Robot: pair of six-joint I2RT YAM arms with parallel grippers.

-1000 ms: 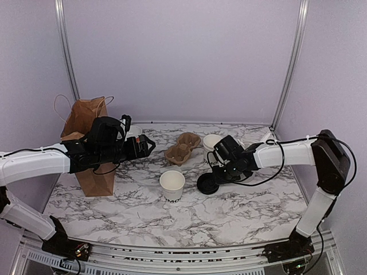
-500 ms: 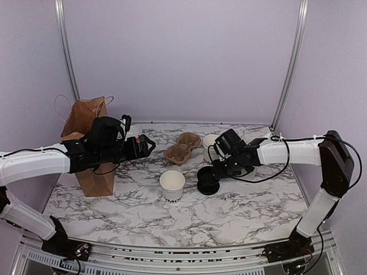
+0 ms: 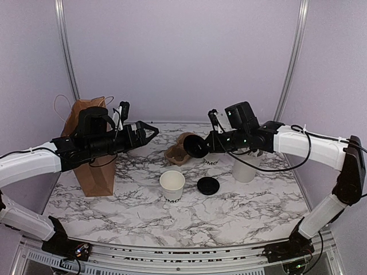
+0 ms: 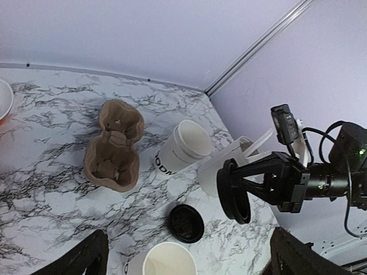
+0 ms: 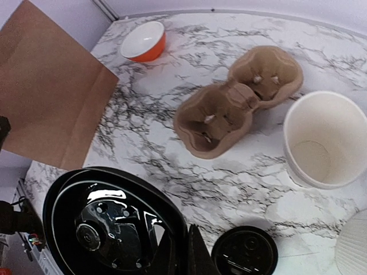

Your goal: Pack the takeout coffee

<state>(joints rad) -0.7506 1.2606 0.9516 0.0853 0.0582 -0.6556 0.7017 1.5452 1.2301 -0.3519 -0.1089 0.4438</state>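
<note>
Above the table (image 3: 114, 212), the right gripper (image 3: 206, 143) is clenched on the lid (image 3: 196, 147), held on edge; I would turn it flat over the cup (image 3: 172, 184) standing mid-table, then press evenly, while the left gripper (image 3: 151, 130) hangs open.

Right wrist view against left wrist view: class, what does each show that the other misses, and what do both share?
Only the right wrist view shows the brown paper bag. Only the left wrist view shows the single white paper cup, open-topped, at its bottom edge. Both share the pulp cup carrier, the black lid clamped in the right gripper, a second black lid lying flat on the marble table, and another white cup beside the carrier.
</note>
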